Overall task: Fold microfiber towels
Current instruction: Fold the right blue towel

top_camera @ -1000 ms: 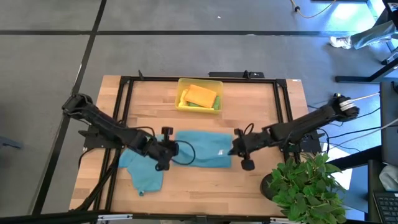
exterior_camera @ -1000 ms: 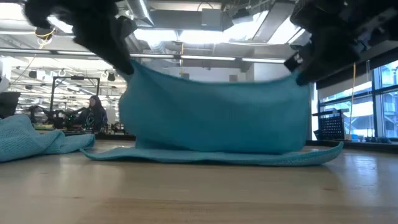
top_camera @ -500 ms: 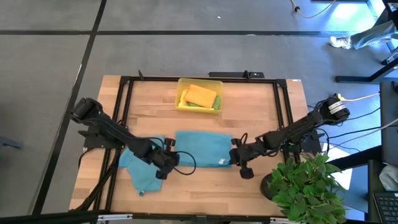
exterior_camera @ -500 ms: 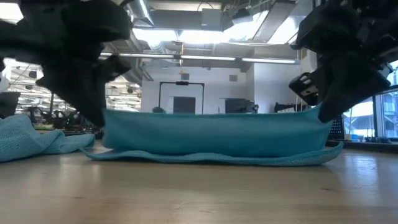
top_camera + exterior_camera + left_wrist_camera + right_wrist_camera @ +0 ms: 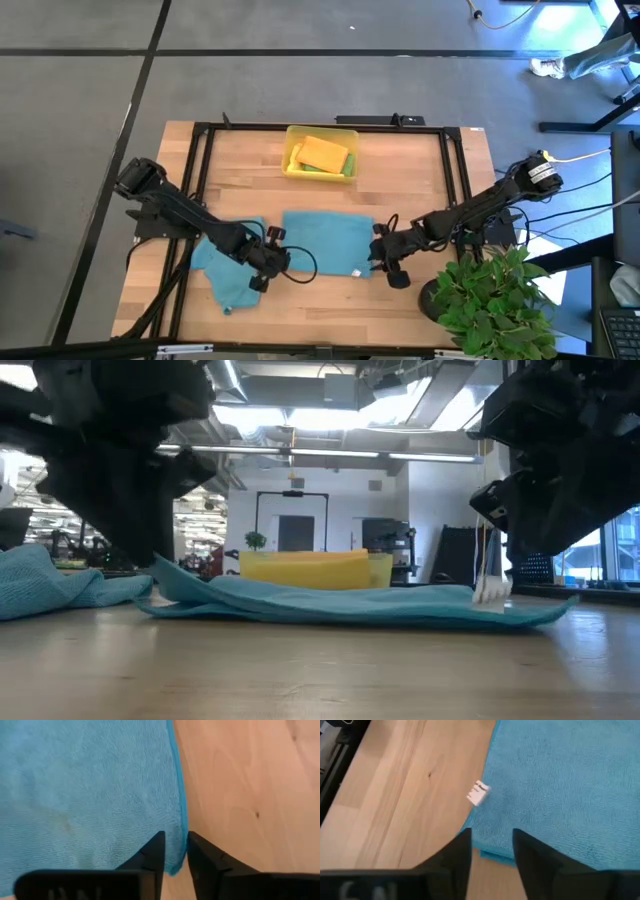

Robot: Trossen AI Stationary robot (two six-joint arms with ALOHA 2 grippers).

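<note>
A teal-blue microfiber towel (image 5: pixel 325 240) lies folded flat mid-table, its white tag (image 5: pixel 478 793) at the near right corner. My left gripper (image 5: pixel 272 262) stands low at its near left corner, fingers slightly apart, with the corner (image 5: pixel 175 865) between them. My right gripper (image 5: pixel 381 262) is open just above the near right corner (image 5: pixel 487 851). In the low view the towel (image 5: pixel 340 603) lies flat except for its left corner, which rises a little toward the left gripper. My left gripper comes at the towel's near left corner (image 5: pixel 176 862) slanting down from the table's left, one finger on either side of the edge. I cannot tell whether the fingers touch the cloth. The rest of the towel lies on the table.
A second teal-blue towel (image 5: pixel 222 272) lies crumpled at the near left under my left arm. A yellow tray (image 5: pixel 293 165) at the far middle holds an orange towel (image 5: pixel 323 153) over a green one (image 5: pixel 346 169). A potted plant (image 5: pixel 490 295) stands at the near right corner.
Both grippers have sunk and gone toward the table's near edge, bringing the towel's raised edge down with them. The towel, which hung between them like a curtain, now lies folded over flat. Its right corner has dropped clear of my right gripper.
</note>
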